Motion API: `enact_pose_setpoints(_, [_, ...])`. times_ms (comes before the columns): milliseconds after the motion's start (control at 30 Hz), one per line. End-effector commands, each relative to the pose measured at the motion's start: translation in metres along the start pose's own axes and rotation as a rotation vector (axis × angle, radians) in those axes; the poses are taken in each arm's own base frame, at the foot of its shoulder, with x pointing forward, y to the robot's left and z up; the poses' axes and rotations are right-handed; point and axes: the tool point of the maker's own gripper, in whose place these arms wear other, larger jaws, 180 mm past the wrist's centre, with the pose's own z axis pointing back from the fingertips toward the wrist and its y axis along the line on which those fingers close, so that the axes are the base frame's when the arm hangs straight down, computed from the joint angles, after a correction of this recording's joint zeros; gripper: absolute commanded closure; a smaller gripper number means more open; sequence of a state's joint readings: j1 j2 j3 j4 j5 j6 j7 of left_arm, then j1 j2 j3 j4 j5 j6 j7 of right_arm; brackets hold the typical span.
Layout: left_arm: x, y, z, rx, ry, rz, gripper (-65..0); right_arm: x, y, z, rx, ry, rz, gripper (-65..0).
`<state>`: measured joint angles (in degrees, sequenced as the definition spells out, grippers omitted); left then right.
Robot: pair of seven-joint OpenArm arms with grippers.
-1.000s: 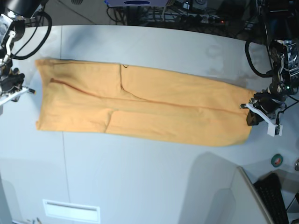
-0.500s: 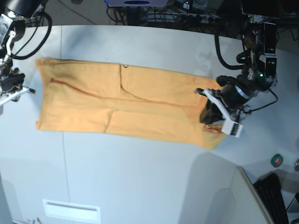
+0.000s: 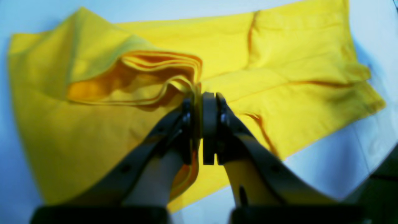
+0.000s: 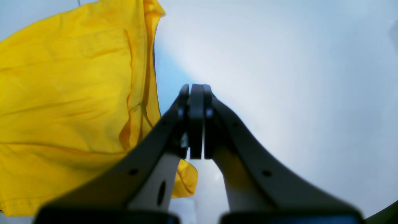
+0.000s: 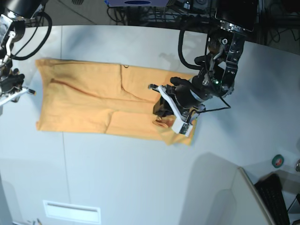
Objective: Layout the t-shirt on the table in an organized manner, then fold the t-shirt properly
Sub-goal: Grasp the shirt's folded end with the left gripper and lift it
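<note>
The orange t-shirt (image 5: 89,101) lies as a long folded strip on the white table (image 5: 140,173). My left gripper (image 5: 162,110) is shut on the shirt's right end and holds it lifted over the strip's middle, so the cloth doubles back on itself. In the left wrist view the gripper (image 3: 200,102) pinches several hem layers of the shirt (image 3: 295,62). My right gripper (image 5: 26,92) is shut and empty just off the shirt's left edge. In the right wrist view the gripper (image 4: 196,93) is over bare table beside the shirt (image 4: 62,93). No lettering or tag shows.
A grey panel (image 5: 225,197) and a black keyboard (image 5: 274,199) sit at the front right corner, with a small green and red round thing (image 5: 278,161) beside them. A slot (image 5: 71,211) is at the table's front left. Cables (image 5: 187,14) run behind the far edge.
My left gripper has moved left across the table with the shirt's right end, from the strip's far right end to over its middle, folding it back. The right arm has not moved.
</note>
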<state>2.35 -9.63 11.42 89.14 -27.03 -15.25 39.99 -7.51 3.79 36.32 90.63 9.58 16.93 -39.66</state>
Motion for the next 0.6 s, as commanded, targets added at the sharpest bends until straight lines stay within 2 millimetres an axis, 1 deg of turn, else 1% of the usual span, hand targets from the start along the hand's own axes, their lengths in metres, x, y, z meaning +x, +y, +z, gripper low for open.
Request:
enact_pose_setpoints(0, [0.019,-0.005,0.0,-0.019,-0.054,-0.012,0.0,0.018,-0.004,0.003,-0.008,-0.054,0.008,0.0])
enact_pose_setpoints(133, [0.012,-0.013,-0.006,-0.041,-0.032,-0.023,0.0,0.018,-0.005,0.004,-0.01,-0.055,0.005,0.0])
enact_pose_setpoints(400, [0.005,-0.016,-0.006,-0.047,-0.016,-0.02,0.0,0.018,-0.005,0.003,-0.009,-0.055,0.007,0.0])
enact_pose_setpoints(567, [0.006,-0.017,-0.005,-0.049,-0.017,-0.023,0.0,0.018,-0.004,0.003,-0.007,-0.054,0.009,0.0])
